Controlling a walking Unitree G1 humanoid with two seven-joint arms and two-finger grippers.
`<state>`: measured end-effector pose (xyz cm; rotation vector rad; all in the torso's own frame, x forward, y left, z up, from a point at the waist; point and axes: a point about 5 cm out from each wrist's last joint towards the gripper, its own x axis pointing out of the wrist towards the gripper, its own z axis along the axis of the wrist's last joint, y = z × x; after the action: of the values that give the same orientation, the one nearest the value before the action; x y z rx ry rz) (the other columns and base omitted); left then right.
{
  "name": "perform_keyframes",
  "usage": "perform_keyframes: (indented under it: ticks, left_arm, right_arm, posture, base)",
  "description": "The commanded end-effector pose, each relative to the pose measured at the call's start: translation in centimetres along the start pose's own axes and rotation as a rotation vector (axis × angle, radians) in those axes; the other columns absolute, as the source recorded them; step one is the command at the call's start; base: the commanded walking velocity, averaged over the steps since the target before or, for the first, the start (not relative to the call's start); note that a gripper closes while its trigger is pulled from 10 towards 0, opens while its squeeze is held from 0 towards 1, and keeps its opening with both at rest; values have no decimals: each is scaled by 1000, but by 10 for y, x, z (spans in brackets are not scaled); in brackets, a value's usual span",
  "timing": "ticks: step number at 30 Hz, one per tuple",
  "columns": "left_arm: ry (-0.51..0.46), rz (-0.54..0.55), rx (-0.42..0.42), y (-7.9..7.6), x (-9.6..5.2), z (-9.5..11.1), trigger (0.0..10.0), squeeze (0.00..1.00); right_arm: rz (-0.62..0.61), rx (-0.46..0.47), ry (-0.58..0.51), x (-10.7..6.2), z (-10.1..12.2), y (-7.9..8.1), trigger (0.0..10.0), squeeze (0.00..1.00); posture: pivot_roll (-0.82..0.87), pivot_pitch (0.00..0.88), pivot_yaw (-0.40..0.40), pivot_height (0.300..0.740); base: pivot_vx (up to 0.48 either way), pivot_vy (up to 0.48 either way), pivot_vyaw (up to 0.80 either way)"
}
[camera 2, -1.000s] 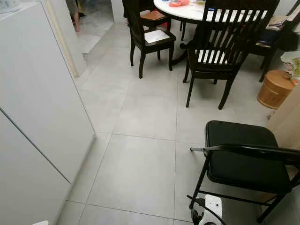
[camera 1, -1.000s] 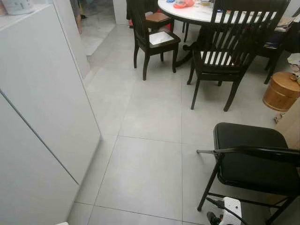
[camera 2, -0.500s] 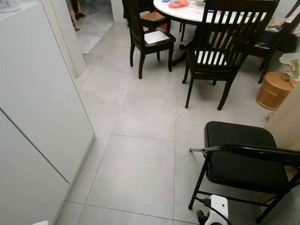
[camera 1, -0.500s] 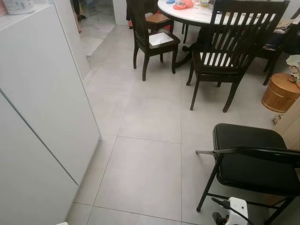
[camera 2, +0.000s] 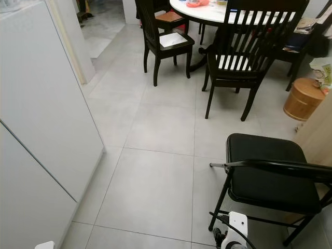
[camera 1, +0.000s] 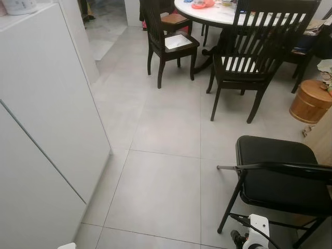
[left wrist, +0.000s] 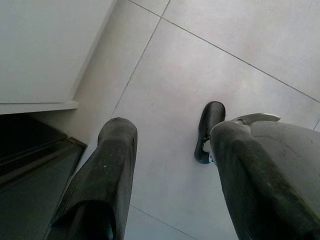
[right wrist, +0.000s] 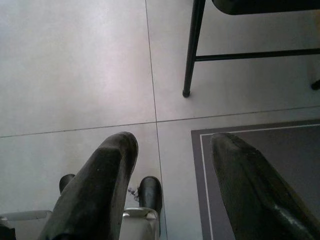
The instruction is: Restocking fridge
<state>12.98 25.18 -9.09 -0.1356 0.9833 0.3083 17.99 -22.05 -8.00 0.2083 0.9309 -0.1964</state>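
Observation:
The white cabinet (camera 1: 46, 104) stands shut at my left, a thin seam running between its two door panels. Both arms hang low over the grey tiled floor. In the left wrist view my left gripper (left wrist: 170, 170) is open and holds nothing; it points down at the tiles beside the cabinet's base (left wrist: 45, 55). My right gripper (right wrist: 172, 175) is open too and holds nothing. It hangs over the tiles near a grey mat (right wrist: 260, 160). The white wrist of my right arm (camera 1: 256, 232) shows at the bottom edge of the eye views.
A black folding chair (camera 1: 282, 174) stands close on my right, its leg (right wrist: 192, 50) near the right gripper. Farther off are dark wooden chairs (camera 1: 244, 57) around a white round table (camera 1: 207, 13), and a wooden bucket (camera 1: 311, 101). A doorway (camera 1: 106, 21) opens at the far left.
The view sways slightly and my right wrist shifts a little at the bottom edge. The cabinet, the chairs and the table stay where they were.

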Motion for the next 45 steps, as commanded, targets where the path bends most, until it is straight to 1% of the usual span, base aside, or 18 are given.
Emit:
perform_keyframes:
  ticks: [1,3,4,8,9,11,12,19,20,29,30,32,33,35,36,45]
  left_arm:
    - [26,12,2,3,-1,-6,10000,0]
    - [26,12,2,3,-1,-6,10000,0]
    - [27,11,1,2,-1,-7,10000,0]
    - [27,11,1,2,-1,-7,10000,0]
    - [30,13,2,4,-2,-7,10000,0]
    - [30,13,2,4,-2,-7,10000,0]
    - [34,19,3,7,-2,-8,10000,0]
    - [34,19,3,7,-2,-8,10000,0]
    - [38,25,2,10,-3,-9,10000,0]
    - [38,25,2,10,-3,-9,10000,0]
    - [41,26,3,12,-3,-9,10000,0]
    - [41,26,3,12,-3,-9,10000,0]
    - [44,23,-3,11,-3,-10,10000,0]
    - [44,23,-3,11,-3,-10,10000,0]
    - [47,24,-10,11,-4,-12,10000,0]
    - [51,26,-15,11,-4,-14,10000,0]
  right_arm:
    - [1,-4,18,0,-3,2,10000,0]
    - [1,-4,18,0,-3,2,10000,0]
    - [5,-6,20,1,-5,6,10000,0]
    - [5,-6,20,1,-5,6,10000,0]
    - [13,-12,22,1,-7,11,10000,0]
    - [13,-12,22,1,-7,11,10000,0]
    - [16,-15,21,0,-9,10,10000,0]
    - [16,-15,21,0,-9,10,10000,0]
    - [15,-19,22,-1,-9,4,10000,0]
    - [15,-19,22,-1,-9,4,10000,0]
    - [-7,-9,24,-4,-10,-13,10000,0]
    - [-7,-9,24,-4,-10,-13,10000,0]
    - [-3,3,27,-6,-10,-20,10000,0]
    - [-3,3,27,-6,-10,-20,10000,0]
    - [-1,1,27,-6,-10,-21,10000,0]
    - [2,-3,28,-5,-10,-18,10000,0]
  posture:
    - [88,33,-9,740]
    - [88,33,-9,740]
    - [88,31,-10,740]
    - [88,31,-10,740]
    - [85,14,-4,740]
    - [85,14,-4,740]
    - [91,0,-1,740]
    - [91,0,-1,740]
    - [94,0,1,740]
    - [94,0,1,740]
    - [81,7,-7,740]
    - [81,7,-7,740]
    - [79,32,-16,740]
    - [79,32,-16,740]
    - [78,44,-14,740]
    - [76,45,-11,740]
  base:
    - [0,0,0]
    - [0,0,0]
    - [0,0,0]
    - [0,0,0]
    - [0,0,0]
    - [0,0,0]
    - [0,0,0]
    - [0,0,0]
    - [0,0,0]
    - [0,0,0]
    - [0,0,0]
    - [0,0,0]
    - [0,0,0]
    - [0,0,0]
    - [0,0,800]
    - [0,0,800]
